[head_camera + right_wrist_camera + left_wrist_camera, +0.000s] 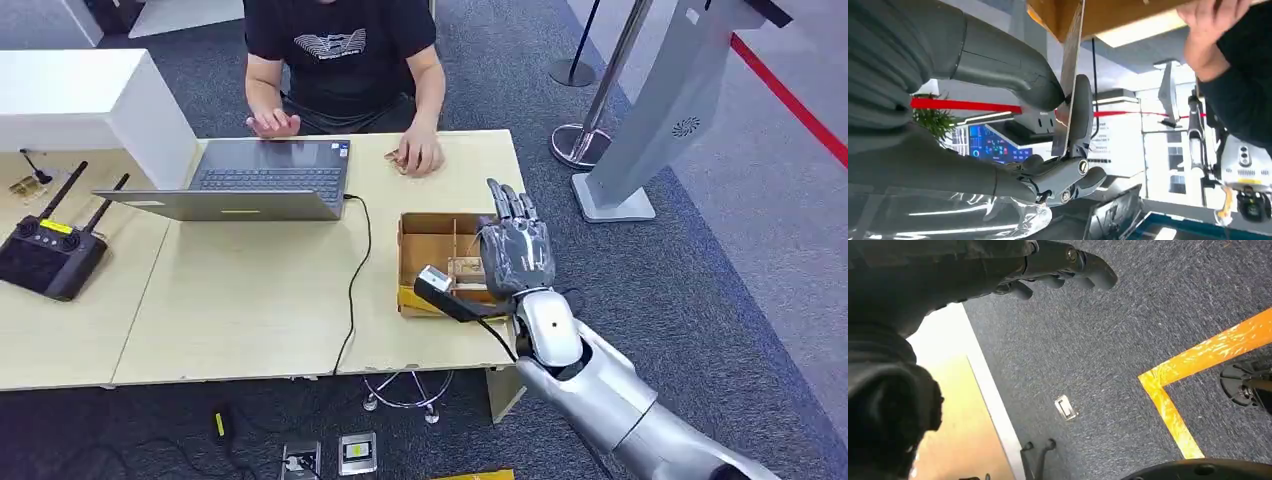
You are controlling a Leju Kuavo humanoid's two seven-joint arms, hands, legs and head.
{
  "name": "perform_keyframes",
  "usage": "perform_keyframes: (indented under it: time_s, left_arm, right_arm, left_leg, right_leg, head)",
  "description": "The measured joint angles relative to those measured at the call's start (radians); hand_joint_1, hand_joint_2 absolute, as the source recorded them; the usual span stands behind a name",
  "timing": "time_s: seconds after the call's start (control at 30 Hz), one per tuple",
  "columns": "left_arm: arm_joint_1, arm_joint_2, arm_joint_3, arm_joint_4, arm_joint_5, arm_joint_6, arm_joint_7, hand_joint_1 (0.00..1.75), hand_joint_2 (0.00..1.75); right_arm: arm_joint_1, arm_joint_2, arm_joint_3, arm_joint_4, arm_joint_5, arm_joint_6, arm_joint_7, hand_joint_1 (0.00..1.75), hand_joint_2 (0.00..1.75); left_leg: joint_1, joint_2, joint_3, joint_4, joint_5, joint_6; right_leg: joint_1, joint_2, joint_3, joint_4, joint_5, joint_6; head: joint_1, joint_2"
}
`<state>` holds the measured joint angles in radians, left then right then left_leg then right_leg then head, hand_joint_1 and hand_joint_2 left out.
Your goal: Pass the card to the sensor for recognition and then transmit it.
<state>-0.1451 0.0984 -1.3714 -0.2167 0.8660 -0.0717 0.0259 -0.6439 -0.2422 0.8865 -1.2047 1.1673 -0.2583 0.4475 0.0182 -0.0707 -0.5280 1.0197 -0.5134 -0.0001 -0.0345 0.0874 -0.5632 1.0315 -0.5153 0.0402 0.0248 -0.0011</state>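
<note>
Desk [250, 300], box [425, 232] at 3 o'clock. Right hand [516, 250] pinches card [1068, 85] edge-on; thin grip, likely to slip. Left hand [1058, 267] hangs curled, holding nothing.

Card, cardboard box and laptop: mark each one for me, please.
card [1068, 80], right wrist view, on its flat face above the thumb.
cardboard box [425, 232], head view, on its far left inside wall.
laptop [265, 180], head view, on the keyboard.

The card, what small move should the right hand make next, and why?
Probably move the card towards the person. The right hand is over the box and already pinches the card between thumb and finger, so it only needs handing over.
</note>
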Motion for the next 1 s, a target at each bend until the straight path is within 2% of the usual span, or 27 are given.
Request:
perform_keyframes:
  time_s: [0.57, 1.0]
  left_arm:
    - [0.0, 0.0, 0.0, 0.0, 0.014, 0.0, 0.0, 0.0, 0.0]
    - [0.0, 0.0, 0.0, 0.0, 0.025, 0.0, 0.001, 0.0, 0.0]
  right_arm:
    - [-0.04, 0.056, 0.002, 0.019, 0.042, 0.047, -0.008, 1.75, 1.75]
    - [-0.052, 0.059, -0.008, 0.035, 0.048, 0.079, -0.002, 1.75, 1.75]
  left_leg:
    - [0.0, 0.0, 0.0, 0.0, 0.0, 0.0]
    - [0.0, 0.0, 0.0, 0.0, 0.0, 0.0]
  right_leg:
    - [0.0, 0.0, 0.0, 0.0, 0.0, 0.0]
    - [0.0, 0.0, 0.0, 0.0, 0.0, 0.0]
  head:
    - [0.0, 0.0]
    - [0.0, 0.0]
